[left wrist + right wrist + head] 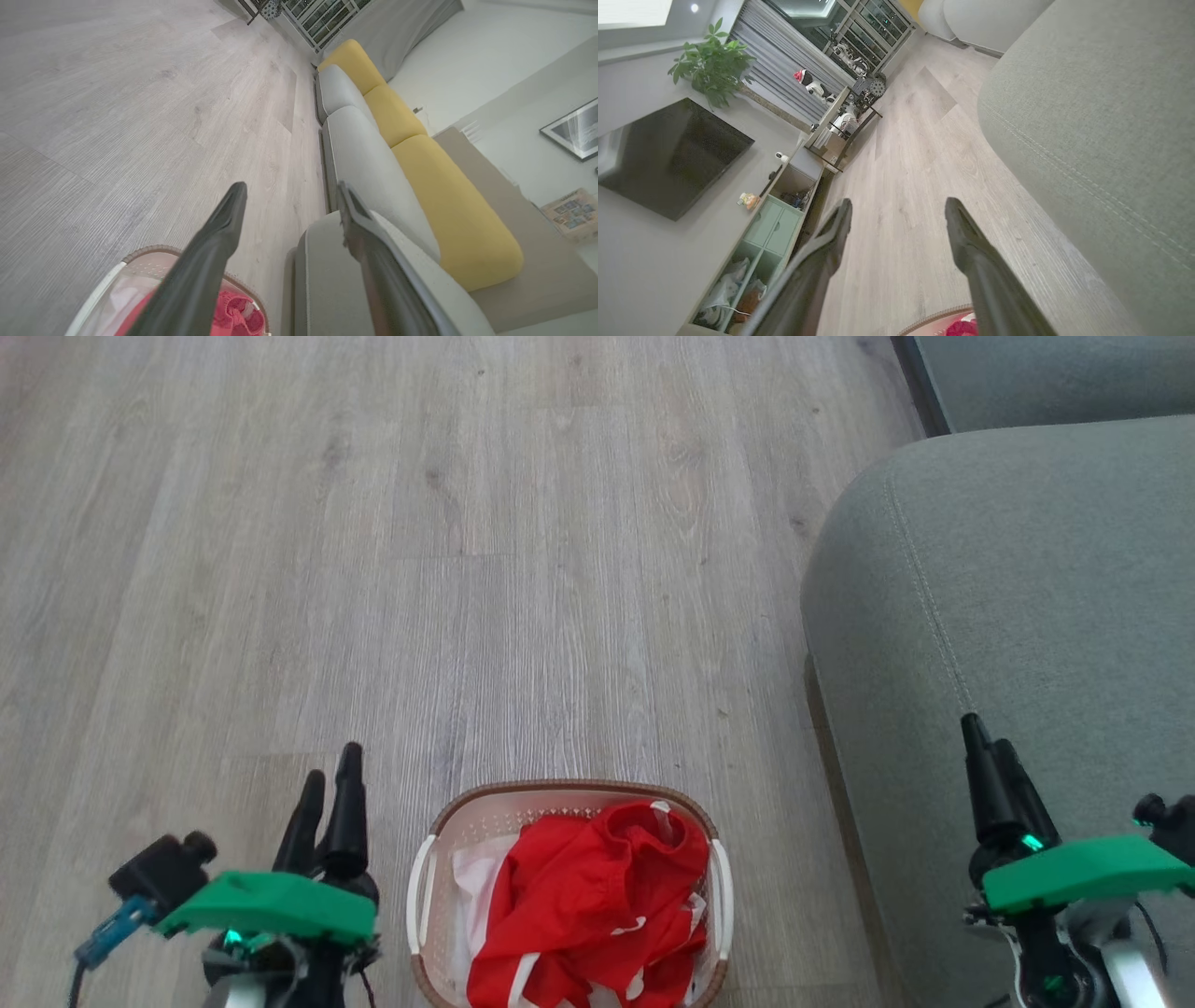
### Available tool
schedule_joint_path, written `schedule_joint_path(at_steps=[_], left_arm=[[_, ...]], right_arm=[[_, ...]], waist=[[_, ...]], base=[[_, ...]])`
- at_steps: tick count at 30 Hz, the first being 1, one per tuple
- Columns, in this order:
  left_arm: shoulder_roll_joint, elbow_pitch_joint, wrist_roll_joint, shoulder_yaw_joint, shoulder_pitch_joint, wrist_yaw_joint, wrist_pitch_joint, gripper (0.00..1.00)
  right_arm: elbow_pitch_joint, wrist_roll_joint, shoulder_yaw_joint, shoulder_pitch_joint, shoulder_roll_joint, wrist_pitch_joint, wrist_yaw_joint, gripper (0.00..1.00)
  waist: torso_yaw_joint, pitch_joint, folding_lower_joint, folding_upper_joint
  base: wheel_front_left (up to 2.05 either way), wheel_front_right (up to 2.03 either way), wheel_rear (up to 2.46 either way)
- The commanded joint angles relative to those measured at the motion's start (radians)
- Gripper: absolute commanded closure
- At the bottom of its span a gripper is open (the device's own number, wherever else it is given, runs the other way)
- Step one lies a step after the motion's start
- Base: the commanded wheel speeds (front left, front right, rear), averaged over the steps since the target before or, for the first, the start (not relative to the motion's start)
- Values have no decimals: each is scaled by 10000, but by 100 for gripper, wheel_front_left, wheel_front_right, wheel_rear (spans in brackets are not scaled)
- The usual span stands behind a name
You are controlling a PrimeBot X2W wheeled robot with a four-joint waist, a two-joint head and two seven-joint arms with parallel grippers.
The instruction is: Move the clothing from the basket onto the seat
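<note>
**Supervisor:** How far along are you?

**Operator:** Nothing done yet, I judge. In the head view the clothing (588, 905) lies heaped inside the basket (485, 821). My left gripper (334, 763) hangs just left of the basket, and my right gripper (988, 733) is well to its right, over the seat (1008, 597).

**Supervisor:** And the claws?

**Operator:** In the left wrist view my fingers stand spread with nothing between them, the basket below. The right wrist view shows the same: released and empty, with the basket's rim at the bottom edge. I have yet to do the pick-up, the carry and the laying down.
</note>
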Motion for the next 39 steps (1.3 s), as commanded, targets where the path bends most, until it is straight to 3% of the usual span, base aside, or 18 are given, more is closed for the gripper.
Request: schedule_joint_path(at_steps=[1,10,39], left_arm=[[123,-450,536,14,-603,110,-162,0],[136,-552,2177,-256,-702,533,-425,0],[174,-1202,5638,-917,-811,1038,-1243,0]], right_arm=[[-416,-448,147,-471,-235,-166,-1,0],[-319,-1906,228,-541,-324,-432,-1,0],[-295,-4992,639,-843,-703,-1256,-1,0]], waist=[[1,15,0,0],[-14,70,0,0],[-151,117,0,0]], base=[[0,0,0],[0,0,0],[0,0,0]])
